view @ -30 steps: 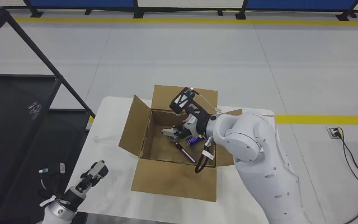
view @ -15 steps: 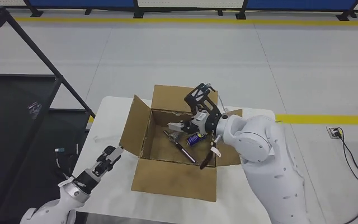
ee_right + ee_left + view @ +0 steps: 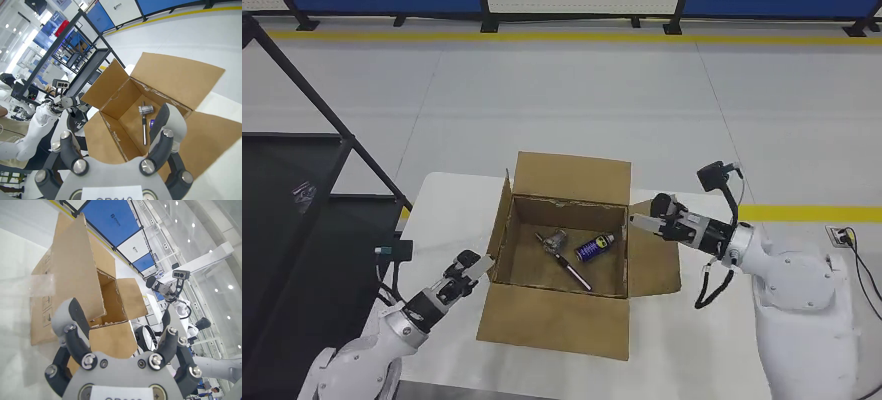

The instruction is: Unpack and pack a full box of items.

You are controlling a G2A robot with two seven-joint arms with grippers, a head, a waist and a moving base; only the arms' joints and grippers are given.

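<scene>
Inside the open brown cardboard box on the white table lie a silver long-rodded metal tool and a small blue spray can — side by side. My left gripper and right gripper flank the box — both spread wide, holding nothing.

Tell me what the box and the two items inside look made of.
Open brown box: matte corrugated cardboard, ragged torn edges. Silver rod-and-block tool inside: apparently bare metal, it glints. Small blue cylindrical can beside it: possibly painted metal; too small to confirm.
</scene>
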